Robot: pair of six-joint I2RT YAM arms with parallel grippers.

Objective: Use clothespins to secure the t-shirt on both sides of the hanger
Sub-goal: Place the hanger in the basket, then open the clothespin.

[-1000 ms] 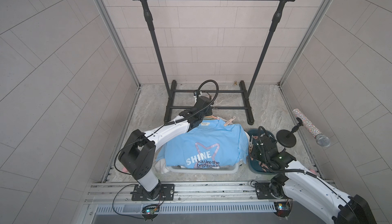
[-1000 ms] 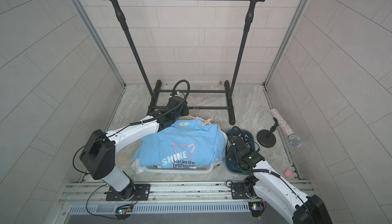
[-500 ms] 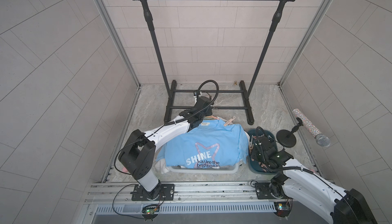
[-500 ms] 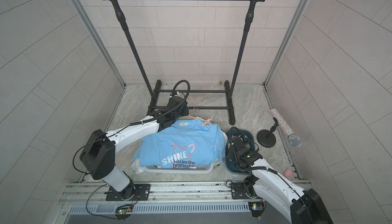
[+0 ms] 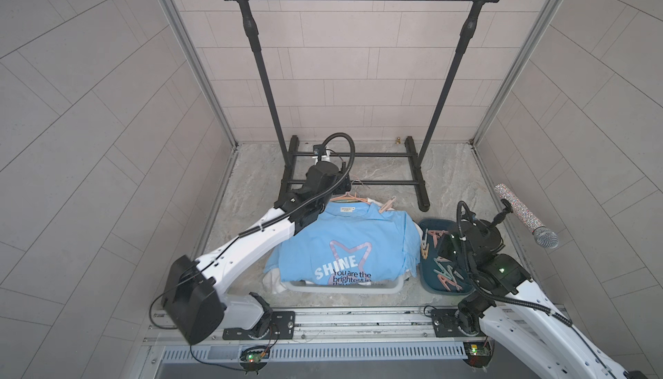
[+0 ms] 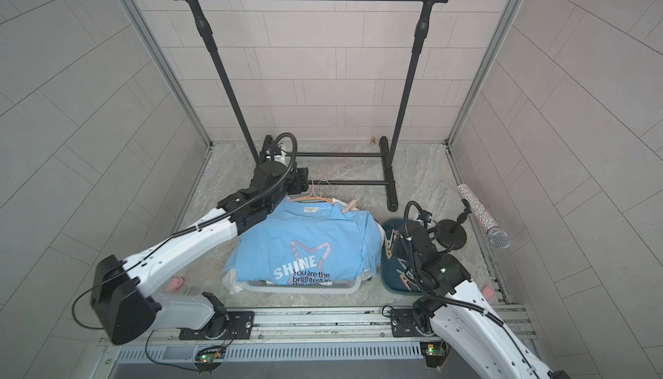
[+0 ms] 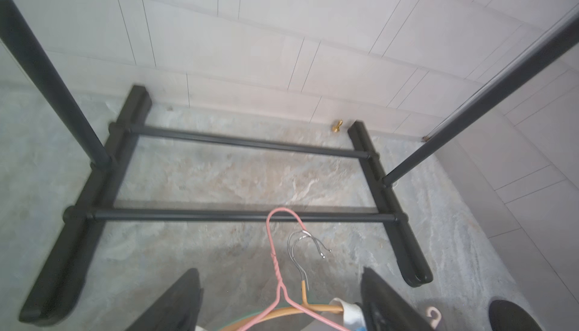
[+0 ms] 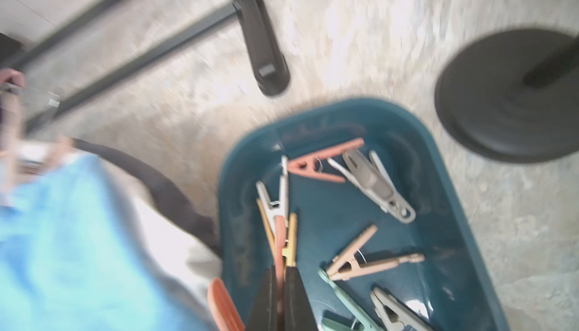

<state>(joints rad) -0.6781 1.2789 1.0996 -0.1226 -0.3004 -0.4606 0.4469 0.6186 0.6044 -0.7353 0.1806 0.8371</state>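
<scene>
While the left tool (image 7: 278,271) stands spread wide, gripping nothing, the neck of the pink hanger (image 7: 269,235) shows between its fingers in the left wrist view. Next comes the blue t-shirt (image 5: 344,244), draped over a white basket (image 5: 344,289) on the floor, hanger at its collar. One pink clothespin (image 5: 387,205) sits at the shoulder nearer the teal tray (image 8: 329,119). Loose clothespins (image 8: 369,179) lie in that tray, where the right tool (image 8: 279,277) is pressed together, pinching a salmon clothespin (image 8: 279,238).
</scene>
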